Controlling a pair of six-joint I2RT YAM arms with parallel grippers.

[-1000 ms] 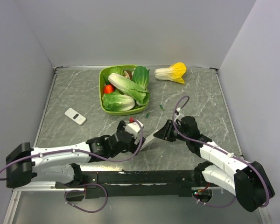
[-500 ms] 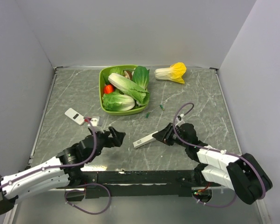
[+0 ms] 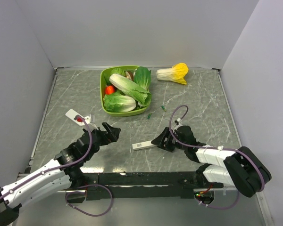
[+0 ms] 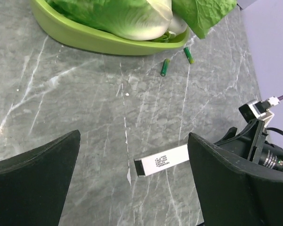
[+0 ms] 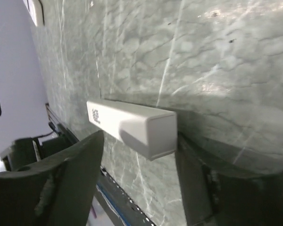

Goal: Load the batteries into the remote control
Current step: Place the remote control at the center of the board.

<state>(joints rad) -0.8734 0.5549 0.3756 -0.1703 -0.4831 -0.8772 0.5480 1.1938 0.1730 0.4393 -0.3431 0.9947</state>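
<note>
Now that the left arm (image 3: 47,172) has withdrawn, jaws spread empty, the remote control (image 3: 144,145) lies on the surface (image 3: 80,94) short of the green bowl (image 3: 102,89), jaws of the right arm (image 3: 212,153) flanking it, grip indeterminate; batteries (image 4: 164,67) beside that bowl, unloaded.

Remote control (image 4: 162,160) lies flat on the table (image 4: 75,108) — batteries (image 4: 165,67) near the bowl (image 4: 85,41).

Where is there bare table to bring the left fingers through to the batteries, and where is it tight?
Bare tabletop runs between the remote control and the batteries, and on the left between the white plate and the green bowl. Tight spots: the batteries lie close by the bowl's rim, and the right gripper crowds one end of the remote.
</note>
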